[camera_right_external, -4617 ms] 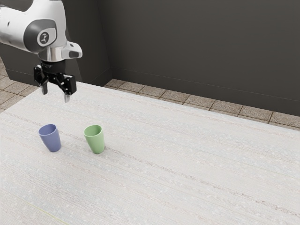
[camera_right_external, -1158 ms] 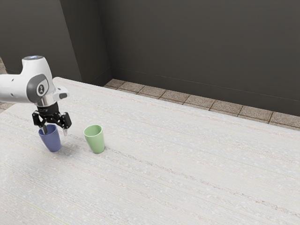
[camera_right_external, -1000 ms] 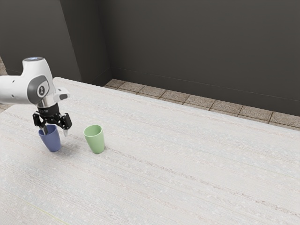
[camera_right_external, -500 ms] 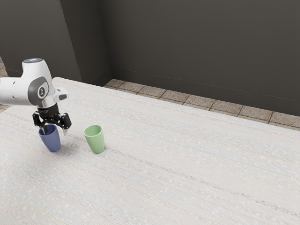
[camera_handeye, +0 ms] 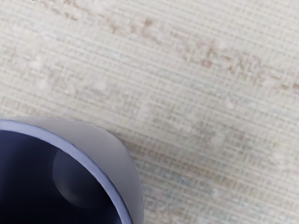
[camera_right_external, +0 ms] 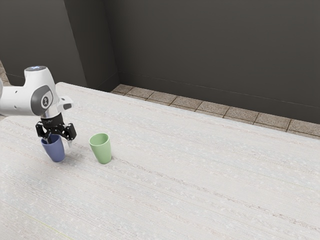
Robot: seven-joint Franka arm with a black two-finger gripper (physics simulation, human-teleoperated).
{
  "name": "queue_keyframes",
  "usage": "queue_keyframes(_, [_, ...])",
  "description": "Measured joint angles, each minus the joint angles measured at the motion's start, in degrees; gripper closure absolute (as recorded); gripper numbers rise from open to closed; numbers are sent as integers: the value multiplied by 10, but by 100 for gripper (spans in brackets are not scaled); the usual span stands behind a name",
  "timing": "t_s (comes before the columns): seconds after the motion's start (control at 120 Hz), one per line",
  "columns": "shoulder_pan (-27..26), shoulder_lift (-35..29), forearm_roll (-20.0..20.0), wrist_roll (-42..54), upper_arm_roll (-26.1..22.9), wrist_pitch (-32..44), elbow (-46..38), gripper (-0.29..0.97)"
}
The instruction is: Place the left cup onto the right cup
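Two cups stand upright on the pale table (camera_right_external: 200, 165). The blue cup (camera_right_external: 54, 151) is toward the exterior view's left and the green cup (camera_right_external: 101, 148) stands a short gap to its right. My gripper (camera_right_external: 57, 142) hangs at the blue cup's rim, open. One finger dips inside the cup's mouth, while the other sits just outside the wall that faces the green cup. In the wrist view, the blue cup (camera_handeye: 107, 158) appears close under my hand, with its rim, dark inside and outer wall over the table's weave.
A tiled floor strip (camera_right_external: 240, 114) and dark walls lie beyond the table's far edge. Wide bare tabletop stretches to the exterior view's right of the green cup.
Over the last seconds my gripper came down from high above the table to the blue cup's rim. In the last half second the arm shifted slightly down; the cups stayed put.
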Motion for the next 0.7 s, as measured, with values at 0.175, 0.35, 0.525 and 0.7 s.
queue_keyframes(0.175, [0,-5,-2,1,0,-2,0,45])
queue_keyframes(0.35, [-1,-5,4,1,0,-5,0,66])
queue_keyframes(0.525, [-1,-6,7,1,0,-6,1,74])
queue_keyframes(0.7, [-1,-10,9,0,0,-8,0,77])
